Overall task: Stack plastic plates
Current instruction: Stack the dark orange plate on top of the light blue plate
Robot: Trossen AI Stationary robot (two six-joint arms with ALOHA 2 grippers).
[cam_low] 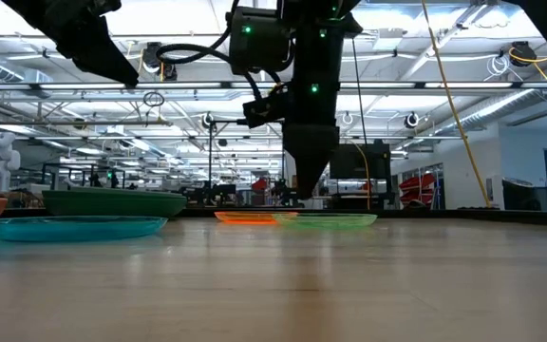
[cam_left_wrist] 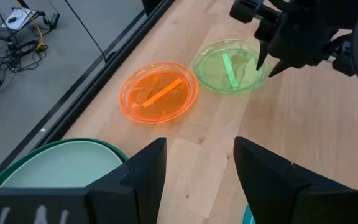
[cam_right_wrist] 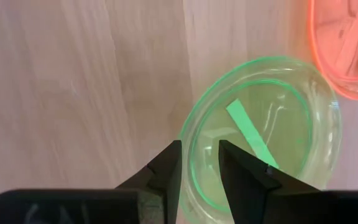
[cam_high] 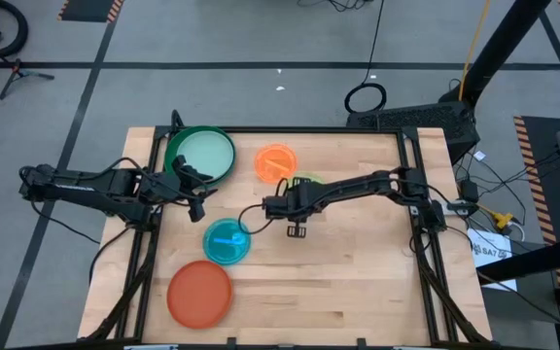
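The small lime green plate [cam_right_wrist: 272, 143] lies flat on the table beside the translucent orange plate [cam_left_wrist: 159, 93]. My right gripper [cam_right_wrist: 201, 163] points down just above the lime plate's rim, narrowly open, one finger on each side of the rim; the low view shows its tips [cam_low: 297, 195] clear of the plate [cam_low: 335, 220]. My left gripper [cam_left_wrist: 197, 155] is open and hovers between the mint plate [cam_high: 205, 154] and the cyan plate [cam_high: 227, 242]. The mint plate sits inside a dark green plate [cam_low: 112, 201]. The red-orange plate [cam_high: 200, 293] lies near the table's near-left corner. No pink plate shows.
A black frame rail [cam_high: 411, 175] runs along the table's left, right and far sides. Bare wood [cam_high: 358, 272] spreads over the near right half of the table. Cables and equipment lie on the floor beyond the right edge.
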